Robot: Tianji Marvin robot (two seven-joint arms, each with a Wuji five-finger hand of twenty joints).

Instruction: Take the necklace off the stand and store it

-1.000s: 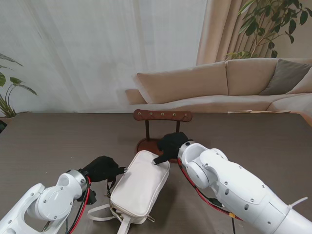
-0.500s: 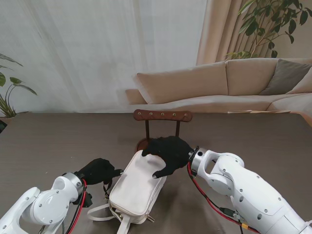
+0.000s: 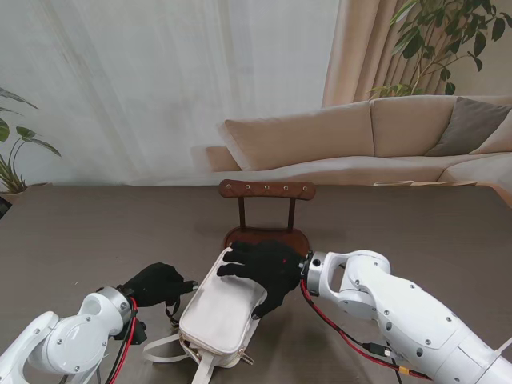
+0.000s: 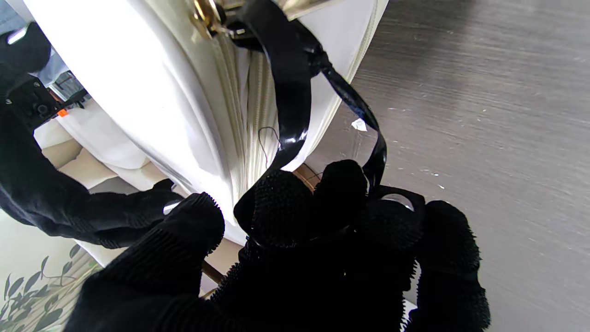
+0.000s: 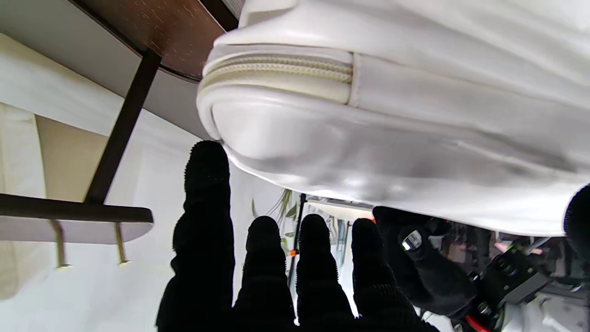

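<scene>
The right robot hand (image 3: 268, 268) hovered just over the white bag (image 3: 224, 312) on the worktop (image 3: 80, 232), fingers spread and holding nothing. The left robot hand (image 3: 156, 286) was closed on the bag's black zipper ribbon (image 4: 295, 92). No necklace could be made out on the wooden stand (image 3: 267, 192) behind the bag.

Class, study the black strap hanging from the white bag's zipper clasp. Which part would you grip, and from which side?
Grip the black strap at its loose looped end, coming from the white bag's left side. It is thin, flat and floppy, and it trails from the gold clasp out over bare table there, so fingers can pinch it. The left hand holds it that way, while the right hand hovers spread over the bag.
</scene>
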